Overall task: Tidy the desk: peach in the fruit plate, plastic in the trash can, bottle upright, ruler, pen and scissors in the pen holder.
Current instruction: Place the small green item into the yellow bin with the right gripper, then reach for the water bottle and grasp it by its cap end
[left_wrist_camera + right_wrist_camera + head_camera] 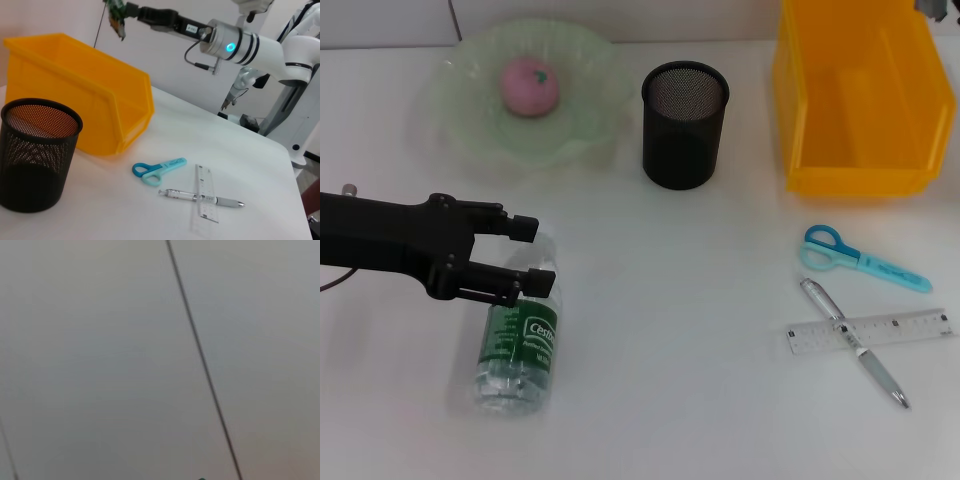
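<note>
A clear bottle [520, 340] with a green label lies on its side at the near left. My left gripper [530, 255] is open, with its fingers in the air above the bottle's neck end. The pink peach [528, 85] rests in the green fruit plate [470, 130] at the back left. The black mesh pen holder [685, 125] [37, 155] stands mid-back. Blue scissors [860, 258] [159, 169], a silver pen [855, 342] [200, 197] and a clear ruler [870, 332] [206, 192] lie at the right, the pen crossing the ruler. My right gripper [117, 15] hangs high above the yellow trash can [860, 100] [75, 100]. The plastic is in my right gripper.
The yellow trash can stands at the back right, next to the pen holder. Bare white table lies between the bottle and the scissors. The right wrist view shows only a grey wall with thin dark seams.
</note>
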`<move>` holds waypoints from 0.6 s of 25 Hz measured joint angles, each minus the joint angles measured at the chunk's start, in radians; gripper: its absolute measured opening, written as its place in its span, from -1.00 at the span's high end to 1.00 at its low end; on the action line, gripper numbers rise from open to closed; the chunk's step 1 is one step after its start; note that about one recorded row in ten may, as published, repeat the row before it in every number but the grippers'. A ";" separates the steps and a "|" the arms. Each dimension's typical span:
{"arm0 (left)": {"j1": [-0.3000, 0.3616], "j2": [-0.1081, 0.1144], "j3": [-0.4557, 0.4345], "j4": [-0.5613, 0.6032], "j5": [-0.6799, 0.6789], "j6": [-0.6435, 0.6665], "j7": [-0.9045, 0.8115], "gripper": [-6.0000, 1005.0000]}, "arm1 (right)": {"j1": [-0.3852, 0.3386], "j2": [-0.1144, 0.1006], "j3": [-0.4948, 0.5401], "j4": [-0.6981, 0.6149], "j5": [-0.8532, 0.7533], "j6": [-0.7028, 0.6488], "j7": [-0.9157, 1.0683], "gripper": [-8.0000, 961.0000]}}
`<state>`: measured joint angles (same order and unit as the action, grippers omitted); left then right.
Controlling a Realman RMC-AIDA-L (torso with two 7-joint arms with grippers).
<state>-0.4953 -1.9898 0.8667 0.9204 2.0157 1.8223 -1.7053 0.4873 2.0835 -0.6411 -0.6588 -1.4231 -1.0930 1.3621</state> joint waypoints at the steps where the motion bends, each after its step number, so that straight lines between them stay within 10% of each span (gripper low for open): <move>1: 0.000 0.000 0.000 0.000 0.000 0.000 -0.001 -0.43 | 0.008 0.000 -0.004 0.013 -0.001 0.015 0.000 0.98; 7: -0.001 0.001 0.000 0.000 0.000 0.001 -0.005 -0.42 | 0.037 -0.005 -0.026 0.063 -0.007 0.039 0.000 0.98; 15: 0.001 0.002 -0.003 0.000 -0.001 0.007 -0.018 -0.41 | 0.005 -0.018 -0.041 0.056 -0.006 -0.086 0.045 0.15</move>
<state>-0.4941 -1.9877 0.8641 0.9206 2.0150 1.8288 -1.7233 0.4918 2.0658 -0.6825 -0.6026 -1.4290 -1.1787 1.4072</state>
